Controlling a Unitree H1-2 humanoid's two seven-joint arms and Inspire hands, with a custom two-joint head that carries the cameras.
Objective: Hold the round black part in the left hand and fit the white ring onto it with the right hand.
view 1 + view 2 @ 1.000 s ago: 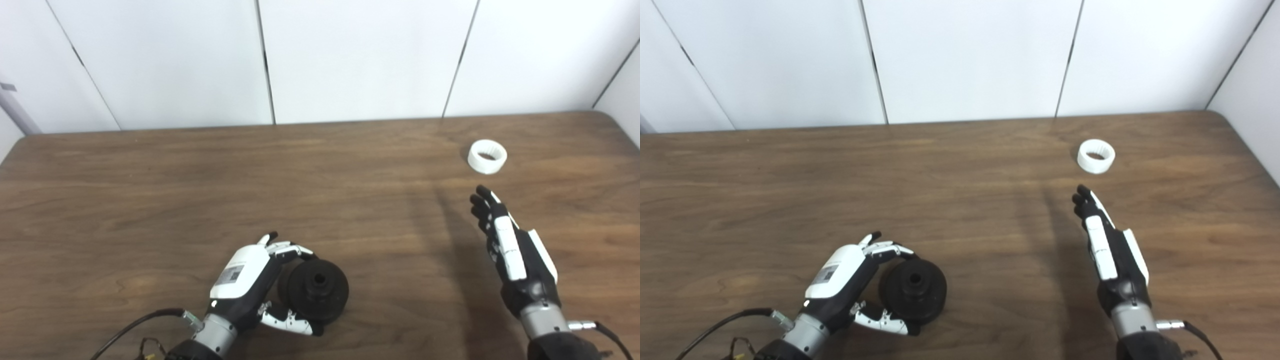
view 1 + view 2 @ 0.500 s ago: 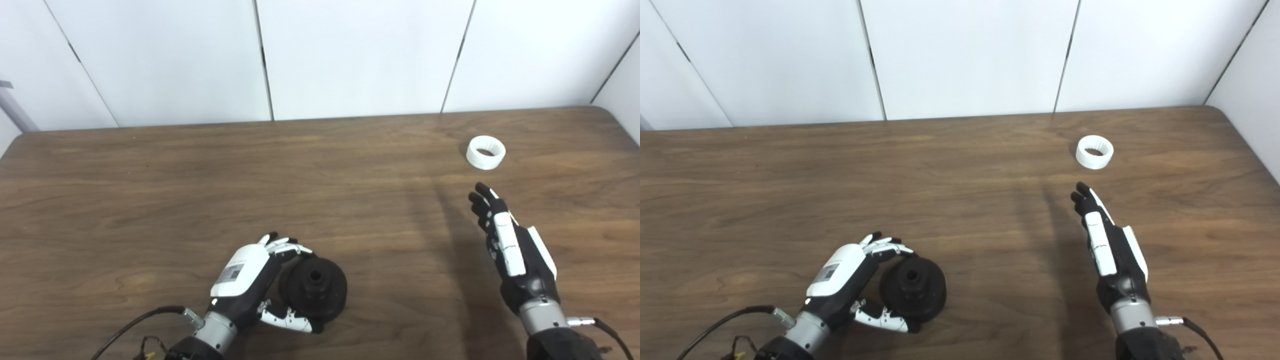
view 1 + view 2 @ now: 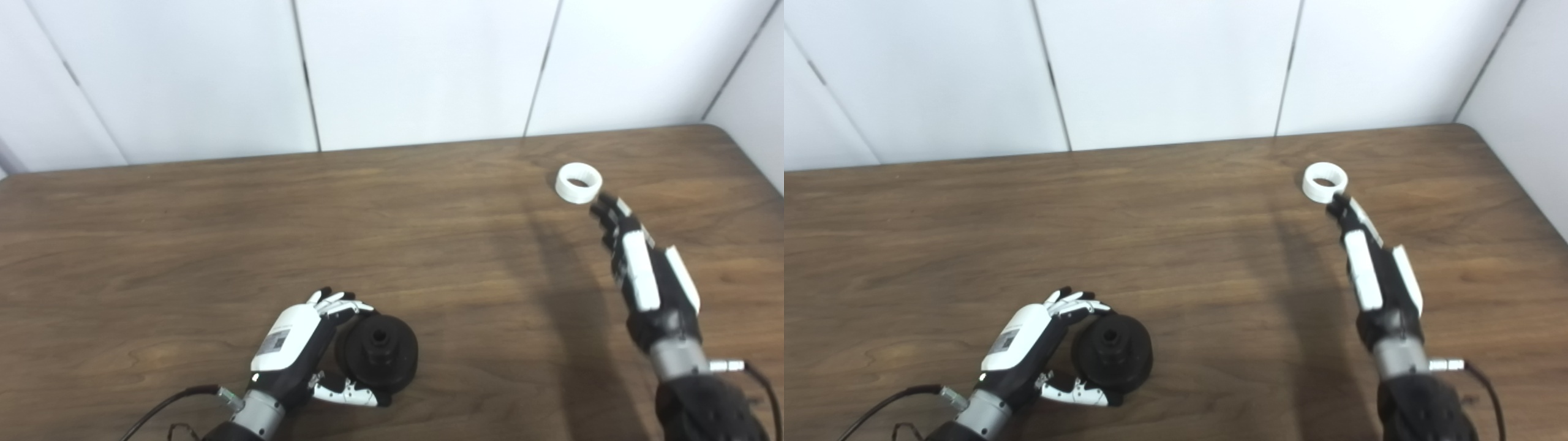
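The round black part (image 3: 380,355) rests on the wooden table (image 3: 184,245) near the front edge. My left hand (image 3: 300,349) is wrapped around its left side, fingers over the top rim and thumb under the front; it still sits on the table. The white ring (image 3: 578,182) lies flat at the back right. My right hand (image 3: 640,269) is open with its fingers stretched out flat, high above the table, holding nothing. The same scene shows in the right eye view, with the ring (image 3: 1325,180) and right hand (image 3: 1372,269).
White wall panels (image 3: 416,67) stand behind the table's far edge. The table's rounded right corner (image 3: 723,131) is close to the ring. A black cable (image 3: 165,407) trails from my left wrist.
My right hand has reached forward toward the white ring a little and risen, still high above the table. The left hand has stayed on the black part. The camera has shifted a little.
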